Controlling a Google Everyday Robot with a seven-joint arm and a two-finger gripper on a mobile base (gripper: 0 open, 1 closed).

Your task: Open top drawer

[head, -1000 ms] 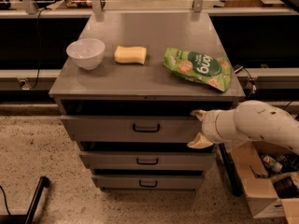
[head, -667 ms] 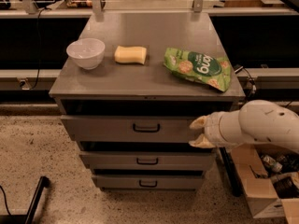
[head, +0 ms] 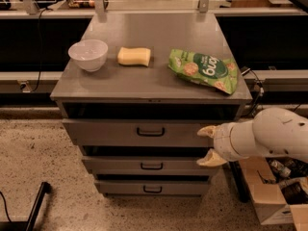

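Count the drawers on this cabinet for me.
3, stacked in one column: the top drawer, slightly open; the middle drawer below it; the bottom drawer lowest. The gripper, fingers apart, is at the top drawer's right end. None appear hidden.

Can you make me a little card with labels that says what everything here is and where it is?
cabinet top: white bowl, yellow sponge, green snack bag, from left to right
top drawer: front sticks out a little, with a dark gap above it
drawer handle: centre of the front, nothing on it
end effector: open, by the right end of the top drawer's front, away from the handle
lower drawers: two, narrower
floor at right: cardboard box
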